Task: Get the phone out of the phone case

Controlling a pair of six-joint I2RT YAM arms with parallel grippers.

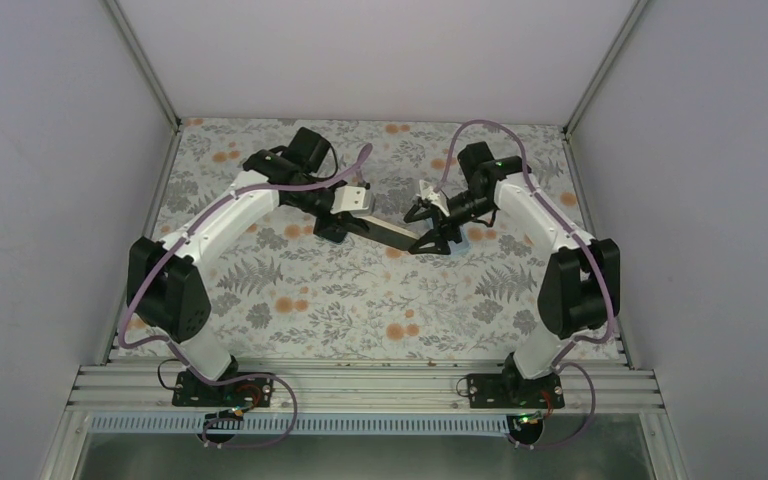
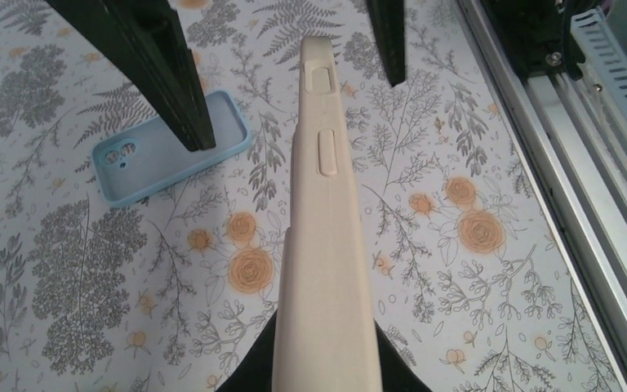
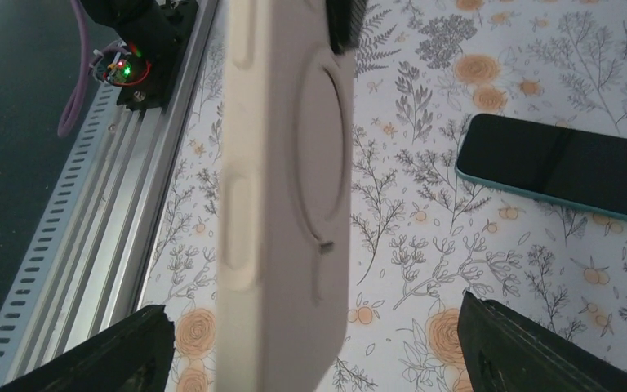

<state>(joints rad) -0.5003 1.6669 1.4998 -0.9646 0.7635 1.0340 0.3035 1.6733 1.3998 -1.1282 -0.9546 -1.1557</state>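
1. Beige silicone is the centre of this job: the beige case [image 2: 326,245] hangs in the air between the 2 arms, above the middle of the floral table [image 1: 360,330], and touches nothing below it.
2. The left gripper [image 1: 352,226] pinches 1 end of the beige case. Its dark fingers [image 2: 251,377] press against both sides at the bottom of its own wrist view.
3. The right gripper [image 3: 310,327] is spread wide around the other end. Its 2 fingers [image 3: 90,359] stand clear of the case on either side, with floral cloth showing in both gaps, so it grips nothing.
4. From above, a dark flat face spans the gap between the grippers, and I judge it to be the phone [image 1: 392,234], seated in the case. The wrist views show only the case's edge with its button covers and its back with a ring, so neither confirms this.
5. Done so far, by my reading: the cased phone is lifted and 1 arm has it. The whole separation is left to do, as no corner of the case looks peeled back.
6. 2 other items show on the table: a pale blue case [image 2: 163,155] with camera holes, and a dark-screened handset [image 3: 563,163] with a teal rim. I cannot tell whether they are 1 object or 2, and neither is being touched.
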